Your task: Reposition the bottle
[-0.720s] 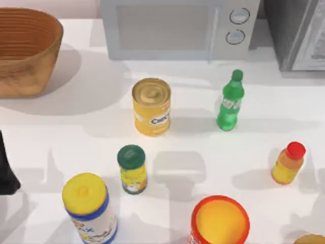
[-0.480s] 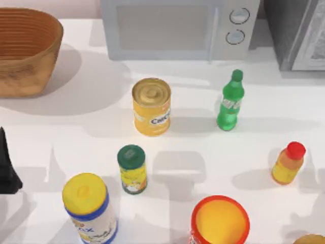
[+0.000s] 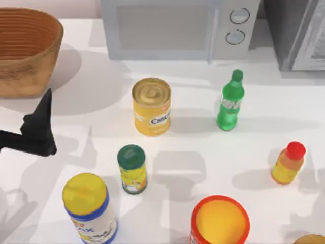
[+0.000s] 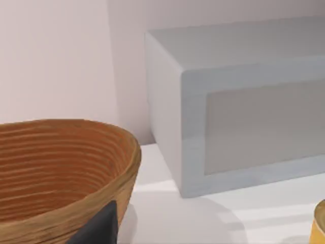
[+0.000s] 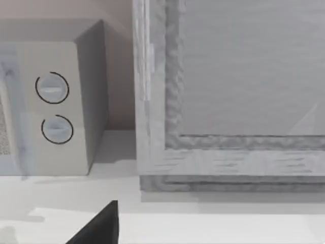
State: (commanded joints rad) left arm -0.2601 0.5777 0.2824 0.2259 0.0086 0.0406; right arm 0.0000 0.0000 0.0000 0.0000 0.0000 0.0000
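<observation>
The green soda bottle stands upright on the white table, right of centre in the top view, its screw cap up and a pale label band round its middle. Nothing touches it. Directly behind it, along the upper edge of the frame, sits the grey microwave with its two round dials at the right end; a second grey appliance fills the upper right corner. To the bottle's left, well apart, is a yellow tin can. Lower right of the bottle stands the small orange bottle with a red cap. Lower left of it, past the can, is the short yellow jar with a dark green lid. Along the bottom edge are a tall canister with a yellow lid and blue band and a red-rimmed tub with an orange lid.

The left claw is at the left edge of the frame, a dark shape pointing up toward the woven basket in the upper left corner; it is far from the bottle, and I cannot tell from this angle whether its fingers are spread or pressed together. The left wrist view looks at the basket and the microwave's side. The right wrist view faces the microwave dials and the other appliance.
</observation>
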